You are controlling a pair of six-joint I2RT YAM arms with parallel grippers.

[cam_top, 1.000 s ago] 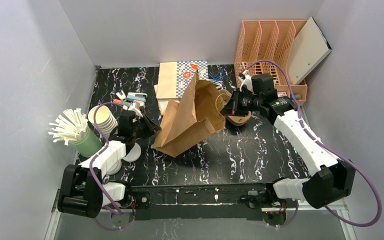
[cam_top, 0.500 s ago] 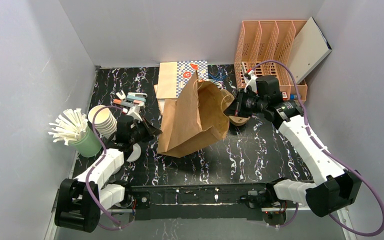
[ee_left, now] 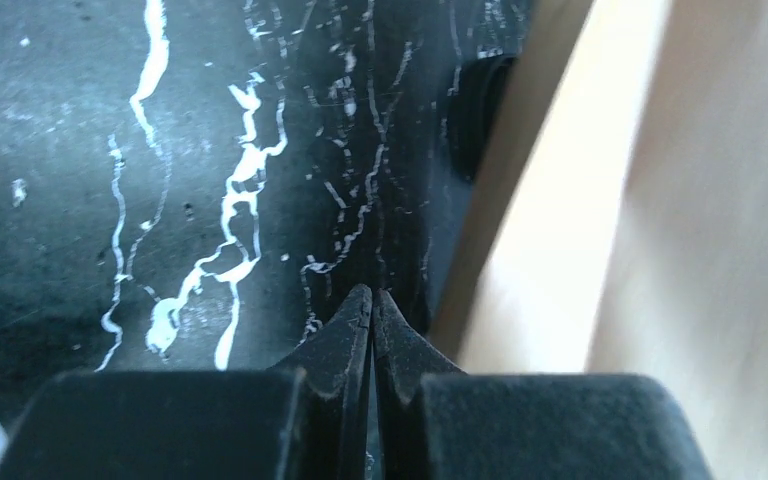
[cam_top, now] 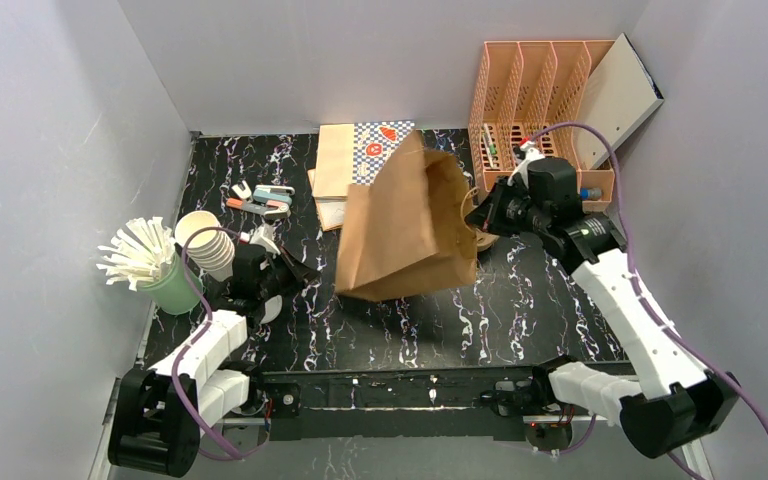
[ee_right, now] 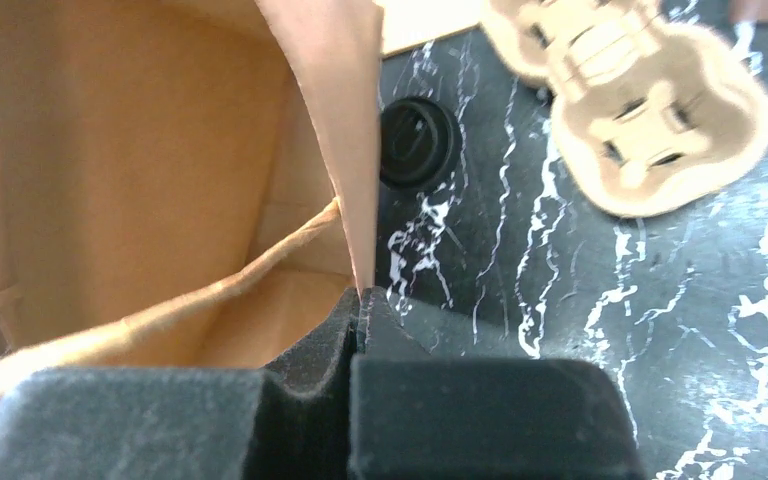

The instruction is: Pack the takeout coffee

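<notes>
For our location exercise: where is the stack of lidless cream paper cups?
Top view: the stack of lidless cream paper cups sits at far left, beside the green cup of white sticks.

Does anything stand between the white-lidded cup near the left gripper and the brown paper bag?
Nothing visible: only bare black marbled table separates the white-lidded cup from the brown paper bag, though its mouth faces away, toward the right gripper.

You have bare bench (cam_top: 500, 320) in front of the paper bag (cam_top: 405, 235), which fills the middle. The right gripper (cam_top: 478, 214), jaws pinched on the rim, crowds its mouth. On the left, the cup stack (cam_top: 205, 240) and straw cup (cam_top: 168, 286) hem the wall.
</notes>
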